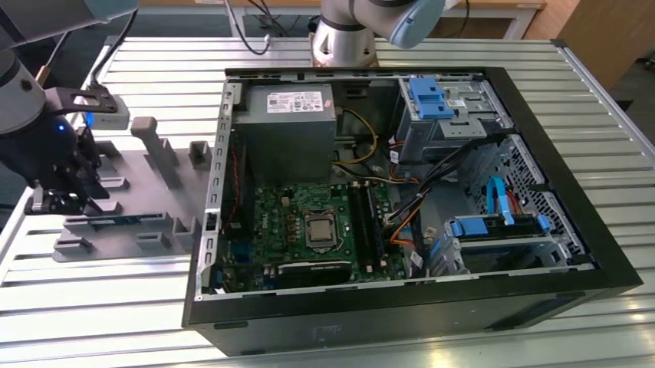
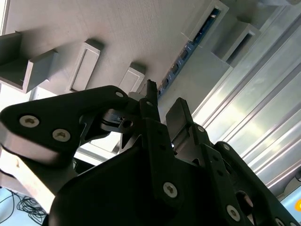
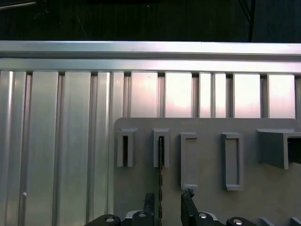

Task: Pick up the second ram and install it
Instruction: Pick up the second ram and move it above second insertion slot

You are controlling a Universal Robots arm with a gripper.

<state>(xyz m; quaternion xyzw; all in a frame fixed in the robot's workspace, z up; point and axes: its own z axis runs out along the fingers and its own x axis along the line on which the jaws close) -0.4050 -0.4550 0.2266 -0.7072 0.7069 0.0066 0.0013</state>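
second ram, a thin blue-green circuit-board strip (image 3: 160,176), stands on edge in the grey plastic holder tray (image 3: 207,202) | black gripper (image 3: 168,203) is parted, one finger either side of it, no squeeze yet | my guess: light, stiff, fragile, so I'd pinch the flat faces mid-length, gently

Bright, even light from above lays pale glare streaks along the ribbed metal counter (image 3: 178,94) in the first wrist view, while the computer case (image 1: 409,322) interior stays dim and the black tool (image 2: 163,101) looms almost in silhouette.
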